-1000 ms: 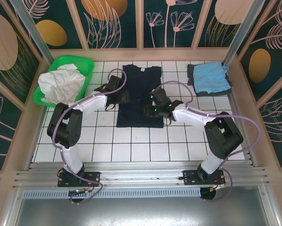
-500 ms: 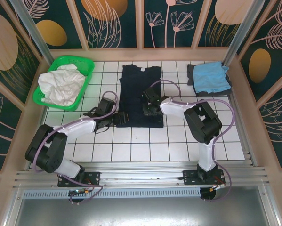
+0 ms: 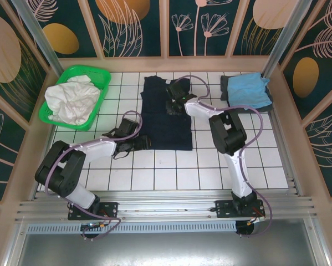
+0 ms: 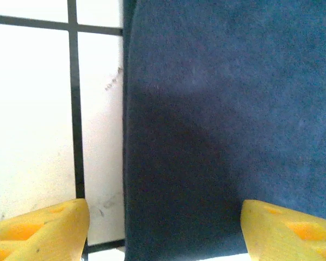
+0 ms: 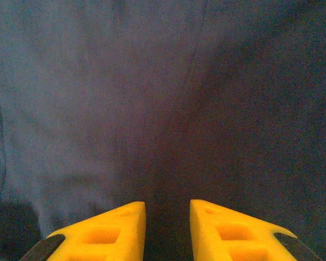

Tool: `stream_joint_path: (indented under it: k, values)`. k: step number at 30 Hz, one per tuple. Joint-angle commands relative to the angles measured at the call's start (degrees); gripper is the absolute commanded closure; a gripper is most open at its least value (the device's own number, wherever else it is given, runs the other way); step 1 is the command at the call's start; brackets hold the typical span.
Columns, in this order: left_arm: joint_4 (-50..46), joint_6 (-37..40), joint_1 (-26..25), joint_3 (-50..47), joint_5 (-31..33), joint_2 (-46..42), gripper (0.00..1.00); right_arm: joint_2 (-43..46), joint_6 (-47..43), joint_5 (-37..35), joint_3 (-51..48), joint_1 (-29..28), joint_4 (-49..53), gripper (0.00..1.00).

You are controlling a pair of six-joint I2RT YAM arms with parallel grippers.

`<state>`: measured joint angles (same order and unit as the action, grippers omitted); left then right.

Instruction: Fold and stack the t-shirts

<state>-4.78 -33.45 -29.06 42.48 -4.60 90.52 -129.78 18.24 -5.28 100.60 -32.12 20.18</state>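
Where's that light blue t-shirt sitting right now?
From above, the light blue t-shirt lies at the far right corner of the table, on top of a dark grey shirt, right of the spread navy shirt.

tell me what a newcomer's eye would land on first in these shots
The dark navy t-shirt spread flat mid-table grabs the eye first, with the left gripper open at its near left corner and the right gripper over its upper part. Next come the green basket of white cloth at the far left and the light blue t-shirt lying on a dark grey one at the far right.
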Motion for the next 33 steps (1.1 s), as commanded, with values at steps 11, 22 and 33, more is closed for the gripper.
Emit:
stream_joint_path:
  k: [11,22,33]
  values:
    - [-4.65,3.43,2.79,20.5,6.84,14.75,0.21,16.54,2.27,1.67,-22.94,0.43,-9.76,0.7]
    - [-6.39,2.35,8.41,28.2,5.24,26.54,0.51,10.65,3.04,12.11,-22.74,9.08,-15.02,0.65]
    - [-5.91,2.01,8.67,19.81,2.83,12.89,0.41,30.11,5.82,5.11,-42.74,7.44,-16.23,0.48]
